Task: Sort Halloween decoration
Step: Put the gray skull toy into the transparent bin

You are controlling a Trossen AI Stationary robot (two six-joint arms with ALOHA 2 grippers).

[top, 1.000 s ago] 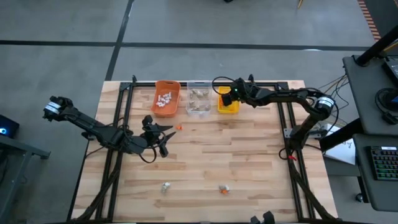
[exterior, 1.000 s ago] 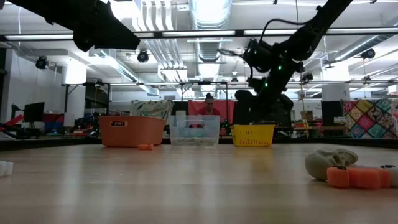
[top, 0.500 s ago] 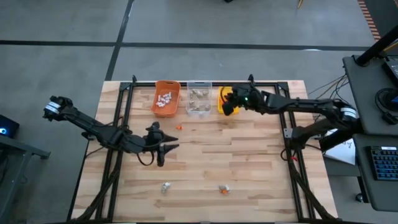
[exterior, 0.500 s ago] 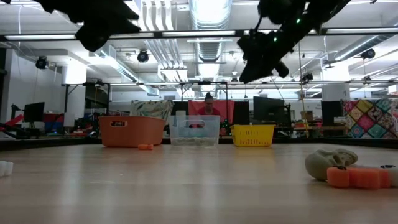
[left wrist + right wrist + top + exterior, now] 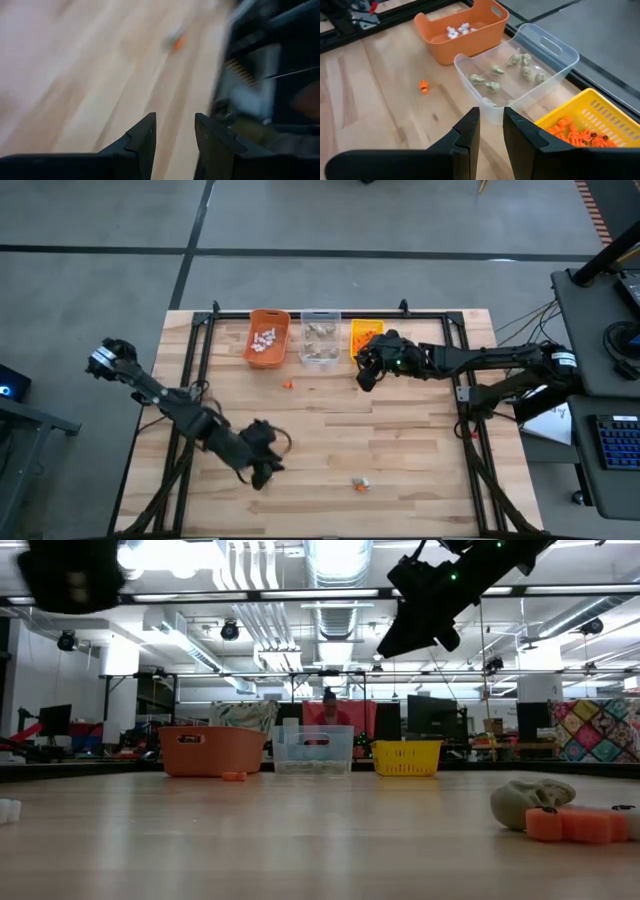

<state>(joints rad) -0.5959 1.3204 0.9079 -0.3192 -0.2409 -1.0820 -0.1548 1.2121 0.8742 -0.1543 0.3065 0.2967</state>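
Though small above, tan skull (image 5: 530,802) low.

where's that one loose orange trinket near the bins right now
In the high view the orange trinket lies on the table just in front of the orange bin, left of the right gripper.

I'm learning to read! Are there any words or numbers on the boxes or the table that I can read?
None can be read.
Orange bin: a small pale mark on its front, too blurred to read.
Yellow bin: pale marks on its front, too blurred to read.
Clear bin, table: no writing shows.
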